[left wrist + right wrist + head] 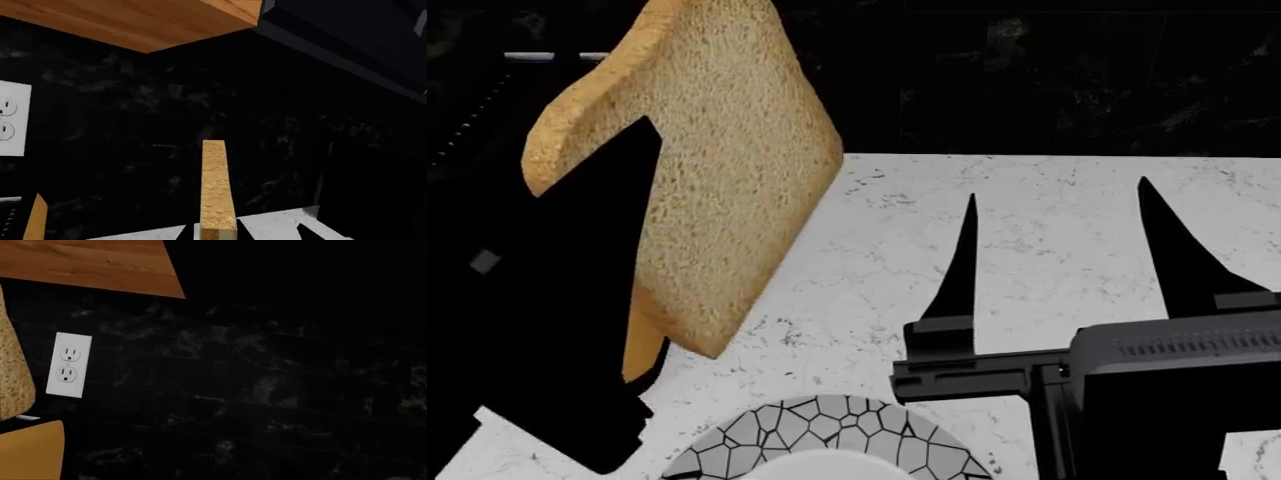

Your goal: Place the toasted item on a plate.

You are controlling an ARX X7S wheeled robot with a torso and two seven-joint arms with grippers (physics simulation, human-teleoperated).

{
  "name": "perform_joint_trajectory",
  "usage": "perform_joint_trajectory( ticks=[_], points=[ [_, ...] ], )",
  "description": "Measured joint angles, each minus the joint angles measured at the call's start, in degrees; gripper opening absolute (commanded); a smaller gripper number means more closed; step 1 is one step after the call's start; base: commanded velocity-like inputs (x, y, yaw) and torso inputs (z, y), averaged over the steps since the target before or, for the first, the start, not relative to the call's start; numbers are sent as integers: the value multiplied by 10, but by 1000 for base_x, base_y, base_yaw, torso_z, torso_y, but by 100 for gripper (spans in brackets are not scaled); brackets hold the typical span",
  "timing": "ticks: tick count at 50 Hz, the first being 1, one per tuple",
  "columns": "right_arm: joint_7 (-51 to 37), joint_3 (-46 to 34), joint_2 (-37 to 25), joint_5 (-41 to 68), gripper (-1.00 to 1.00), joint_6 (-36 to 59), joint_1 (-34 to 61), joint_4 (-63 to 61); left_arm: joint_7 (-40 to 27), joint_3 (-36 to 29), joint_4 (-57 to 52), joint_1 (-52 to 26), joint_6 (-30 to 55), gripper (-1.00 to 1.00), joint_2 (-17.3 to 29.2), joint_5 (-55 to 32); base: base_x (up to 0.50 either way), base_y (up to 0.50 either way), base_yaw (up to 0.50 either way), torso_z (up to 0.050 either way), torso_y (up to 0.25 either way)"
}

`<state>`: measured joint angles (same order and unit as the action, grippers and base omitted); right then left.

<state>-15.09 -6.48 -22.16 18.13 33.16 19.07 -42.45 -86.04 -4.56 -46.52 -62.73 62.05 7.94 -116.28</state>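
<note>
Head view: you see the toasted item (727,170) held up in your left gripper (627,330), standing nearly upright above the white speckled counter (1054,210).
Left gripper: it is closed on the slice's lower edge; its dark body covers the slice's lower left part.
Toasted item: in your left wrist view it shows edge-on (217,190), a narrow tan strip rising against the black marbled wall (267,125).
Plate (827,440): only its upper rim, grey with black cracked lines, shows at the lower edge of your head view, below and a little right of the slice; the two are apart.
Right gripper (1061,250): its two dark pointed fingers (961,270) stand wide apart over the counter, with nothing between them.
Right wrist view: the bread's crumb (13,370) sits at one edge, beside a white wall outlet (69,365) on the black wall.
Overhead: a wooden cabinet underside (147,20) hangs above the wall.
</note>
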Motion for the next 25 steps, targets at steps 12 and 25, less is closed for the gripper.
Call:
perform_joint_trajectory(
  ticks=[12, 25],
  points=[
    [-5, 6, -4, 4, 100, 4, -2, -7, -14, 0, -48, 88, -85, -100, 56, -11, 0, 0, 0, 0, 0],
    [-10, 4, -8, 2, 100, 4, -8, -9, 17, 0, -81, 188, -118, -100, 76, -15, 0, 0, 0, 0, 0]
  ],
)
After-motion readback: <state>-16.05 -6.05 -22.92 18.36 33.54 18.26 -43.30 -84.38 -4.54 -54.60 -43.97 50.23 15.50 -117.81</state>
